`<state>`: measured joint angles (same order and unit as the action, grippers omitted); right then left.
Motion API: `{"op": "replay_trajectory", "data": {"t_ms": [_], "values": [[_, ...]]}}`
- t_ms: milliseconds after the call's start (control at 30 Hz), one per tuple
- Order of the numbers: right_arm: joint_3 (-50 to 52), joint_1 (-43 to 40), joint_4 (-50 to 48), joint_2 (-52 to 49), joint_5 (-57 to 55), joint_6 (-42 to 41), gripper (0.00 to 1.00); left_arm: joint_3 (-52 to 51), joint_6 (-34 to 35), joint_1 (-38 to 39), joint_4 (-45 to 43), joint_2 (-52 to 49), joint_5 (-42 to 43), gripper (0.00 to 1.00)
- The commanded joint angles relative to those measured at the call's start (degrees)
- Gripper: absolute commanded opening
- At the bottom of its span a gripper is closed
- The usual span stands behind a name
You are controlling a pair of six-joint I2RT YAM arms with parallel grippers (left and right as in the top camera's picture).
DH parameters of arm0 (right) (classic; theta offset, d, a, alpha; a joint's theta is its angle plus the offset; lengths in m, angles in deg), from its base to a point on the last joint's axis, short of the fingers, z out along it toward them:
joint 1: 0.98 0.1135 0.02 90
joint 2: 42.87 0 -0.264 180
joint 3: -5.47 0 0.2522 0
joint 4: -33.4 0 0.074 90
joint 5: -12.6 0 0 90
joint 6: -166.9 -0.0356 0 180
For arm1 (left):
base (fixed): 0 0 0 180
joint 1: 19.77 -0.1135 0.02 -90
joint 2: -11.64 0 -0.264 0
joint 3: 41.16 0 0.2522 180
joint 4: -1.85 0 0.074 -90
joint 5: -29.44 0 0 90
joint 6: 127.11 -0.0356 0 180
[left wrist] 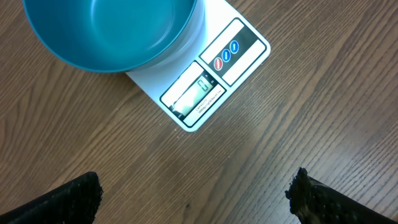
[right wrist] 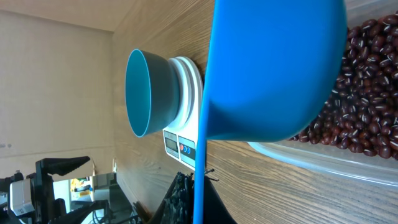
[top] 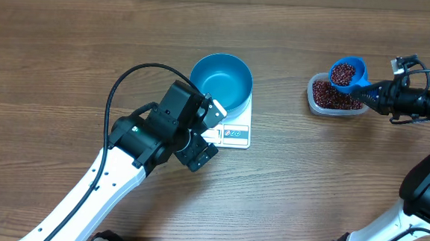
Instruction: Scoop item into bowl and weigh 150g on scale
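Right gripper [top: 377, 93] is being pressed shut on the bright blue plastic scoop [top: 359, 69], whose dark red-brown dried beans [top: 343, 72] could be spilled by tilting in transit.

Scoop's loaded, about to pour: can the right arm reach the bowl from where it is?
Probably yes. The bowl sits open-topped on the scale; the left gripper is open beside the scale, not over the bowl, and nothing stands between the scoop and it.

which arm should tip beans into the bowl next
Likely right. The right gripper holds the blue scoop full of beans above the clear tub; the left gripper is open and empty beside the scale.
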<state>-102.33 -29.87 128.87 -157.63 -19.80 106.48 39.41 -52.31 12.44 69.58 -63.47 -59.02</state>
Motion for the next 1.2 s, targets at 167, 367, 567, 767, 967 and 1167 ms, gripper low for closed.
{"op": "replay_trajectory", "data": {"t_ms": [167, 367, 567, 767, 967, 1167], "values": [[0.28, -0.11, -0.63, -0.2, 0.94, 0.26, 0.04, -0.46, -0.87, -0.17, -0.26, 0.22, 1.05, 0.99], [0.28, -0.11, -2.29, -0.2, 0.94, 0.26, 0.04, -0.46, -0.87, -0.17, -0.26, 0.22, 1.05, 0.99], [0.28, -0.11, -3.1, -0.2, 2.03, 0.28, 0.04, -0.46, -0.87, -0.17, -0.26, 0.22, 1.05, 1.0], [0.28, -0.07, -3.72, -0.2, 2.16, 0.24, 0.04, -0.46, -0.87, -0.17, -0.26, 0.22, 1.05, 1.0], [0.28, -0.07, -3.17, -0.2, 6.97, 0.22, 0.04, -0.46, -0.87, -0.17, -0.26, 0.22, 1.05, 0.99], [0.28, 0.0, -1.2, -0.17, 8.31, 0.24, 0.04, -0.46, -0.87, -0.17, -0.26, 0.22, 1.05, 1.0]]}}
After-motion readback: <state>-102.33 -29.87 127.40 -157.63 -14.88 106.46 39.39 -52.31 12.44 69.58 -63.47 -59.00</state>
